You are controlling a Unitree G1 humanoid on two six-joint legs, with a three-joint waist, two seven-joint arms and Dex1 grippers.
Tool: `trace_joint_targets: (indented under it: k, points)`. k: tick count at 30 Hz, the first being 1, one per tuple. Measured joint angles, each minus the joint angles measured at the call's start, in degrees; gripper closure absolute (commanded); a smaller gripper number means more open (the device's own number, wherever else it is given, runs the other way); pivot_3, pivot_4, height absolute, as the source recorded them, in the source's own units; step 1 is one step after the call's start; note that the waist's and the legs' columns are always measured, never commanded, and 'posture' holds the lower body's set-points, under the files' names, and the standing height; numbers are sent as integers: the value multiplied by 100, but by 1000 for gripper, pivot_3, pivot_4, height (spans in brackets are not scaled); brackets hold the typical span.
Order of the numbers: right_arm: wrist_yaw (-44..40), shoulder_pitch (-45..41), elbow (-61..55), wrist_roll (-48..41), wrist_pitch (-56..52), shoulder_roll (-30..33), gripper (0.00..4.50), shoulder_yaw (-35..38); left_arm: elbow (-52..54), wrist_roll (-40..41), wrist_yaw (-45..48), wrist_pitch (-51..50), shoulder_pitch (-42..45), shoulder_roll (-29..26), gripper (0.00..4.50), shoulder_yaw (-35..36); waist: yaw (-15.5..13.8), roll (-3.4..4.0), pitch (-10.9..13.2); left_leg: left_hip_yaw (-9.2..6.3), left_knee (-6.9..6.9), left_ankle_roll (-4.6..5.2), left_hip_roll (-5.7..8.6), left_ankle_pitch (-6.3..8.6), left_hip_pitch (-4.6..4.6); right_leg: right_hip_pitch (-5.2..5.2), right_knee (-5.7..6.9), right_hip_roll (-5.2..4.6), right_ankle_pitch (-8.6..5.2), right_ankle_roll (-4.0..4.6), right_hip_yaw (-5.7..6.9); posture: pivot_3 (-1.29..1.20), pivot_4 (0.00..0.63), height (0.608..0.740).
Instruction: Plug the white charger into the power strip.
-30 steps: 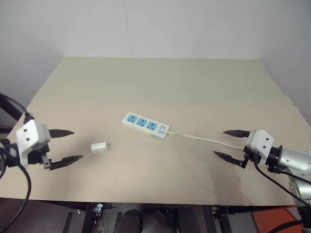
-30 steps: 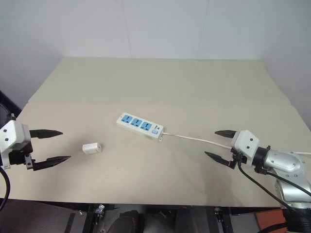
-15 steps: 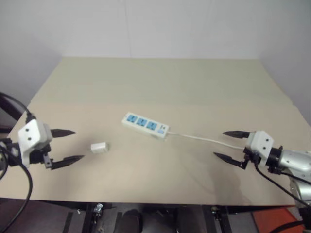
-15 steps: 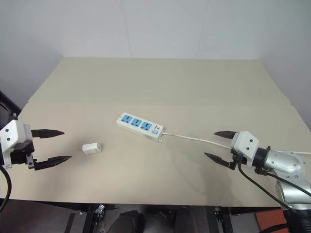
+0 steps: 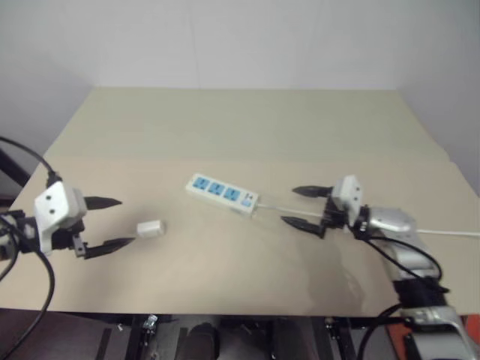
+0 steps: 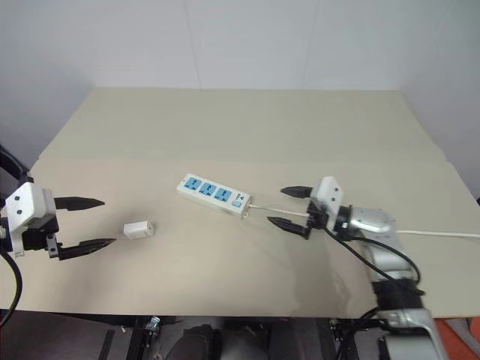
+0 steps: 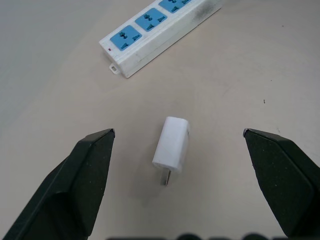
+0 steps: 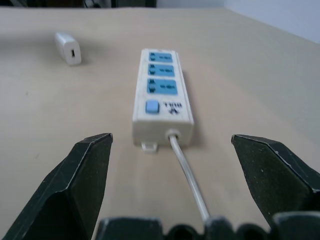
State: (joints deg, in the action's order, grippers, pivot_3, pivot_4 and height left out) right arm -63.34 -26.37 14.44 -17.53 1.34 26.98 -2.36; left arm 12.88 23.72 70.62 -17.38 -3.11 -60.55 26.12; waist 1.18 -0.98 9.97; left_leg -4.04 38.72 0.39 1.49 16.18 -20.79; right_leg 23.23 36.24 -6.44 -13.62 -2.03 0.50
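**Ana:** Since a second ago the right pincer (image 5: 304,207) has swung in from the right edge toward mid-frame, and now sits just right of the power strip (image 5: 223,193). The left pincer (image 5: 109,223) has barely shifted, and the things on the table (image 5: 247,127) lie as they did.

**Ben:** Head views first. Where's the white charger (image 5: 150,228)?

**Ana:** Left of centre, flat on the table, just right of the left pincer's tips and well apart from the strip. The left arm is clearly nearer it. Both pincers stand apart and empty. The strip runs diagonally, its cord (image 6: 431,234) trailing off to the right.

**Ben:** Left wrist view?

**Ana:** The charger (image 7: 172,143) lies between the wide-spread fingers (image 7: 85,172), a little ahead of them and touching neither. Its long axis runs roughly along the pincer's line, slightly tilted, prongs toward the camera. The strip (image 7: 157,32) is beyond it, at the top.

**Ben:** Right wrist view?

**Ana:** The strip (image 8: 161,97) runs straight away between the spread fingers (image 8: 72,187), switch end and cord (image 8: 189,177) nearest. The charger (image 8: 68,48) sits at upper left. My guess is the right arm will steady the strip.
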Motion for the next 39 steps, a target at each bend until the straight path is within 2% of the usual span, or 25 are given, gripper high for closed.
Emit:
trace_joint_targets:
  k: [10,14,23,39]
  points:
    - [265,-981,1635,368,673,-1154,18,-250,12,46,-94,2,563,60,0,-530,20,2,1,10,2,-20,-8,-11,-38,55,11,9,9,9,-11,0,150,740]
    - [393,-1055,1948,528,828,-1320,18,-298,-1,46,-109,2,618,106,0,-675,48,1,0,36,2,-25,-9,-14,-55,99,80,12,9,8,-37,0,150,740]
    - [599,-1066,2328,752,1082,-1437,18,-365,-22,39,-110,37,686,105,0,-710,163,0,0,88,2,-18,-22,-11,-36,107,85,29,9,8,-88,0,150,740]
    - [608,-1327,2813,962,1283,-1741,18,-444,-20,40,-153,100,513,152,0,-708,159,0,0,101,2,-16,-30,-9,-32,112,85,36,10,9,-103,0,150,740]
